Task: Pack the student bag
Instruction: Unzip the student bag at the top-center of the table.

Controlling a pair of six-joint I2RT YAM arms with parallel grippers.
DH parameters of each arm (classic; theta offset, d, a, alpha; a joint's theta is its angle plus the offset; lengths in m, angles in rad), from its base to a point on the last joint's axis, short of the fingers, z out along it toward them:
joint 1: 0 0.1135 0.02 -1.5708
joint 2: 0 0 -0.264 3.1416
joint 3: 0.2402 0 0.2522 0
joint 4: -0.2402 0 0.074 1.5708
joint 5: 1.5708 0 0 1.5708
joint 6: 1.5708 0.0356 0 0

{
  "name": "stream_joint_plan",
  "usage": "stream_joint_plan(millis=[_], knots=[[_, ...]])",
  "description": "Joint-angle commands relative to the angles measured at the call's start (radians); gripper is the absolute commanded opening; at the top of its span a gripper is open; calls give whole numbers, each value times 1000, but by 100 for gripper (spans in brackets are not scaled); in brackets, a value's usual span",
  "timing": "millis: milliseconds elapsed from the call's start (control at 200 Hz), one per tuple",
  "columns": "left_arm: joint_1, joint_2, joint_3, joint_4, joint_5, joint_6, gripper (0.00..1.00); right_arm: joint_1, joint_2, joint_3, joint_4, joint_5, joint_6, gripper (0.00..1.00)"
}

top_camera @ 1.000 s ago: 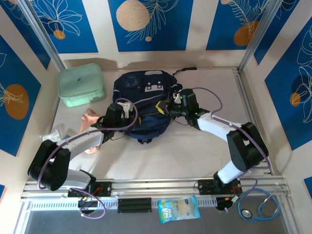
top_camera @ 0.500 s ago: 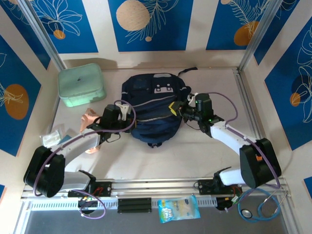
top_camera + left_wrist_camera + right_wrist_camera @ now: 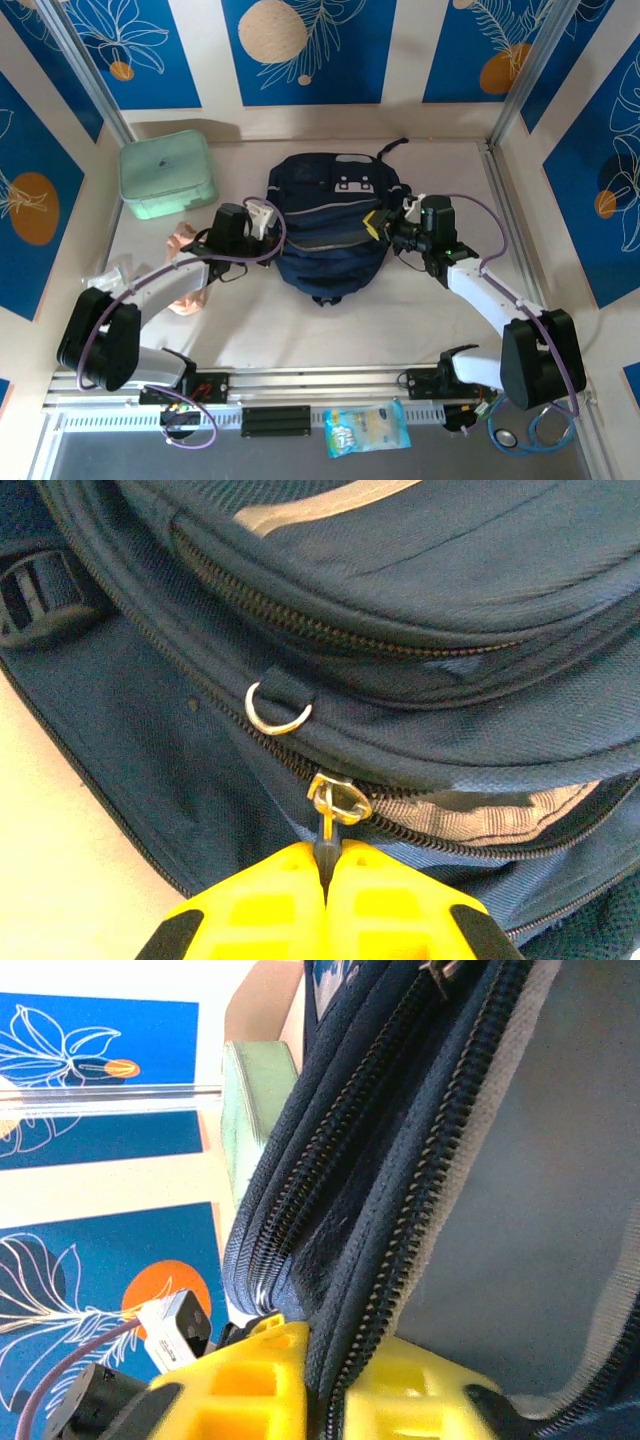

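Observation:
The student bag [image 3: 330, 225], a dark navy backpack, lies flat in the middle of the table with a gripper at each side. At its left edge my left gripper [image 3: 272, 230] is shut, and its yellow fingers pinch the dark zipper pull [image 3: 327, 852] just below the brass slider [image 3: 340, 800]. From the right, my right gripper [image 3: 378, 222] is closed on the bag's open zipper edge [image 3: 345, 1360]. That strip of fabric and zipper teeth runs between the two yellow fingers. Grey lining [image 3: 540, 1160] shows inside the opening.
A mint green lidded box [image 3: 167, 174] stands at the back left. A pink object [image 3: 183, 245] and a clear packet [image 3: 108, 277] lie under the left arm. A snack packet [image 3: 366, 428] rests on the front rail, and a stethoscope [image 3: 530, 425] at the front right.
The bag has slid to the right across the table. The right gripper moved right with it, the right arm drawing back and the left gripper staying about where it was.

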Motion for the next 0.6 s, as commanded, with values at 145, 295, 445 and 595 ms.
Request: stream_joint_plan(millis=[145, 295, 445, 595], knots=[[-81, 16, 68, 44, 44, 58, 0, 87, -30, -24, 5, 158, 42, 46], [-108, 26, 61, 90, 77, 50, 0, 150, -18, -41, 32, 222, 87, 51], [-136, 55, 65, 133, 123, 39, 0, 230, 36, -5, 49, 283, 107, 58], [-154, 65, 61, 155, 135, 49, 0, 251, 94, 30, 93, 279, 116, 62]])
